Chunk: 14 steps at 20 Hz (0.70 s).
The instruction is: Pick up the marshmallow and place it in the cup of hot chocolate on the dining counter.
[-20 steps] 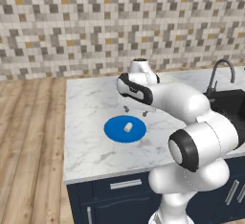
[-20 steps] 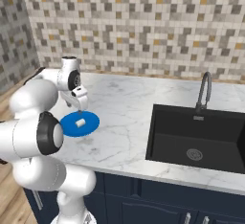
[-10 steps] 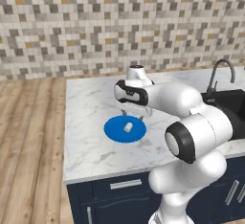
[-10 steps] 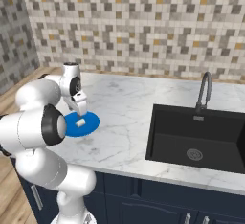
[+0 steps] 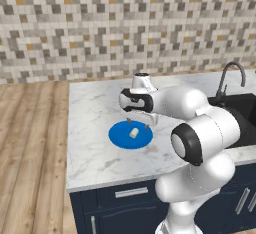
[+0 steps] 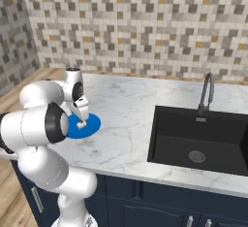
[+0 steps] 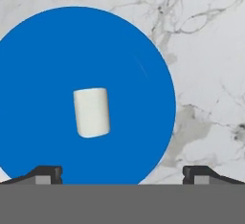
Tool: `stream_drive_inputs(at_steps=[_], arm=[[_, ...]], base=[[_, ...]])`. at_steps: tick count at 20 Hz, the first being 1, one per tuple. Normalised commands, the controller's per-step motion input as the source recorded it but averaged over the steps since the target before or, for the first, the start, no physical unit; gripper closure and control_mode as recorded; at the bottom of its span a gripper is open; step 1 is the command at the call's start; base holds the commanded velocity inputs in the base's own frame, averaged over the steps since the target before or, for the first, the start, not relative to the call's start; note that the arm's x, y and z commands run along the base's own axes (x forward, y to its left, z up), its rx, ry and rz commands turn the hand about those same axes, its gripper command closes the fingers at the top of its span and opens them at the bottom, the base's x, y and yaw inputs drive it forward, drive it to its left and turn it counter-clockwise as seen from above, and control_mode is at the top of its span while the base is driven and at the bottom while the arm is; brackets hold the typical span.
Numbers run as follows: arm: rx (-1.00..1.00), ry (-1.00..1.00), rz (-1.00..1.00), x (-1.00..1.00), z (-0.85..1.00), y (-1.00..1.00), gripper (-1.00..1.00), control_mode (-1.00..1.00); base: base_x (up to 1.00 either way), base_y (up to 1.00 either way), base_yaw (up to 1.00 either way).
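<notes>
A small white marshmallow [image 5: 134, 133] [image 6: 81, 123] [image 7: 92, 112] lies on its side on a flat blue round plate [image 5: 119, 136] [image 6: 93, 123] [image 7: 48, 50], which rests on the white marble counter [image 5: 95, 118]. My gripper [image 5: 137, 124] [image 6: 80, 117] [image 7: 122, 174] hangs open just above the plate and points straight down. In the hand view the marshmallow sits slightly left of the midpoint between my two fingertips [image 7: 45, 173], and nothing is between them. The cup of hot chocolate and the dining counter are out of view.
A black sink [image 5: 242, 115] [image 6: 198, 138] with a curved faucet [image 5: 231, 75] [image 6: 207, 91] lies to the right of the plate. A tiled wall [image 5: 125, 28] backs the counter. The counter's left edge drops to a wooden floor [image 5: 30, 143].
My gripper has come down toward the blue plate and now hangs close over the marshmallow. It has stayed open. The plate and the marshmallow have not moved.
</notes>
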Motion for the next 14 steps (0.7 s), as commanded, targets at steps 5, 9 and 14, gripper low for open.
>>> stream_drive_inputs(at_steps=[5, 9, 14], arm=[[0.00, 0.00, -0.02, 0.15, -0.20, 0.00, -1.00, -1.00], [0.00, 0.01, -0.03, 0.20, -0.21, 0.00, -1.00, -1.00], [0.00, 0.01, -0.03, 0.12, -0.19, 0.00, -1.00, -1.00]], base=[[0.00, 0.00, 0.00], [0.00, 0.00, 0.00], [0.00, 0.00, 0.00]])
